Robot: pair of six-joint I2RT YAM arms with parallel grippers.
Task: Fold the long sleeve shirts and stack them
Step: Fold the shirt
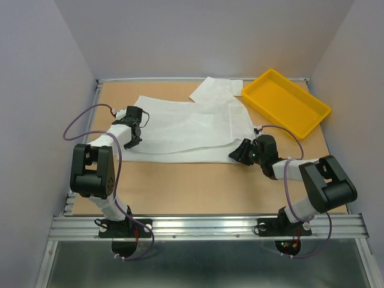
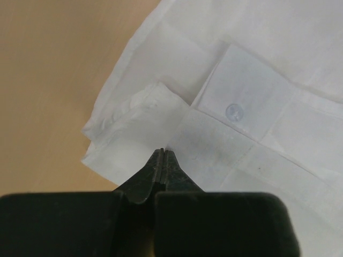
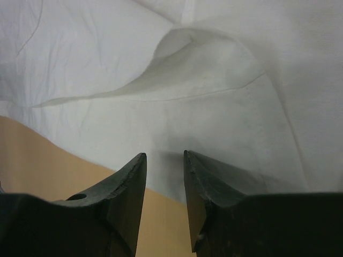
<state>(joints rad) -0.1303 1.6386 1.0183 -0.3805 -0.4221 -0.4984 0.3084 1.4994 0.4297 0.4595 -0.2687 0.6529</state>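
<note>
— What does the overhead view give you that the wrist cameras don't?

— The whole layout. You see the plain white thin-fabric long sleeve shirt (image 1: 186,126) spread across the far half of the tan table top (image 1: 198,186). The yellow rectangular plastic tray (image 1: 288,103) sits at the far right corner. A white flap (image 1: 216,89) angles out at the far side toward the tray; from there you cannot tell whether it is a sleeve or a separate piece. Your left gripper (image 1: 134,138) sits at the shirt's left edge, your right gripper (image 1: 236,156) at its near right corner.

— And up close?

— The left wrist view shows what overhead hides: a cuff with one clear round button (image 2: 234,112) and a puckered seam beside it. The left fingers are pressed tight together, tips down on the white fabric by the cuff. Whether any cloth is pinched between them you cannot tell. In the right wrist view the right fingers (image 3: 131,176) stand apart with a clear gap and nothing between them, over the hem where cloth meets bare table. Just ahead of them a fold of fabric lifts into a shallow curl.

— How does the shirt look overall?

— Thin, lightly creased, lying mostly flat
</note>
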